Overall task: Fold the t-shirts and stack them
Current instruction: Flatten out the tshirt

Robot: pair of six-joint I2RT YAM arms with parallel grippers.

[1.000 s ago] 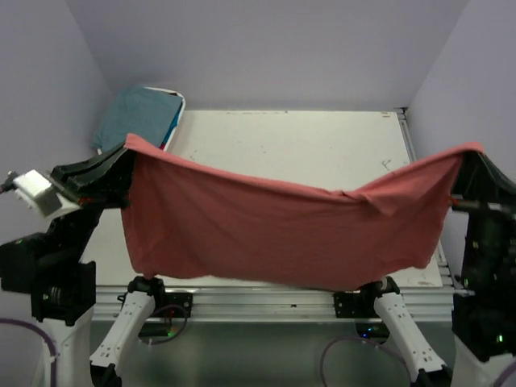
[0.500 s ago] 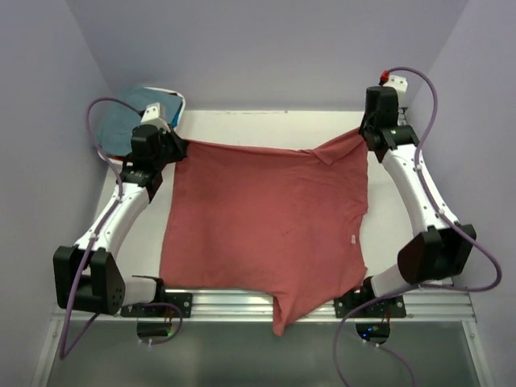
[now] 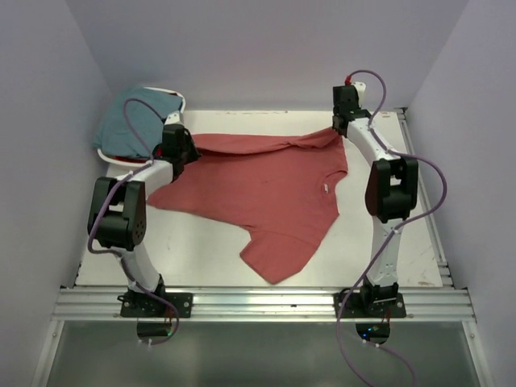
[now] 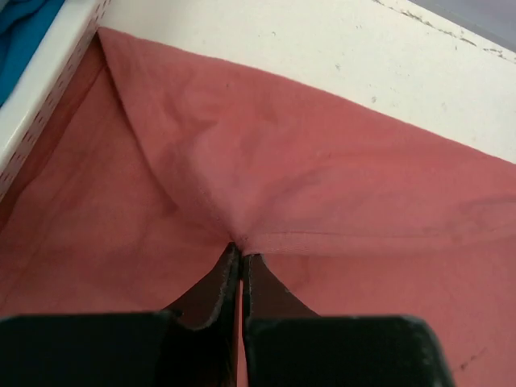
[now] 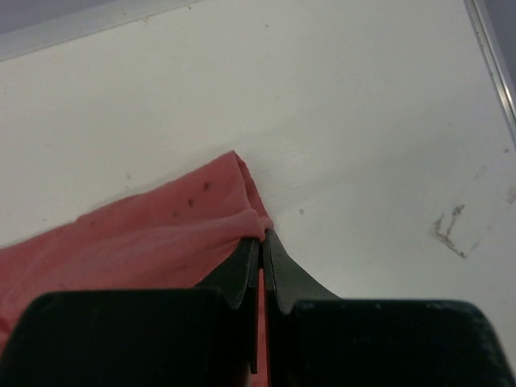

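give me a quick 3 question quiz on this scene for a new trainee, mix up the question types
1. True or false: the left gripper and the right gripper are both shut on the red t-shirt.
2. Where is the teal t-shirt? A) in the white basket at the far left corner of the table B) spread at the centre C) in the right gripper
3. Short answer: does the red t-shirt hang in the air or lie on the table?
Key: 1 true; 2 A; 3 it lies on the table, spread out and not yet folded.
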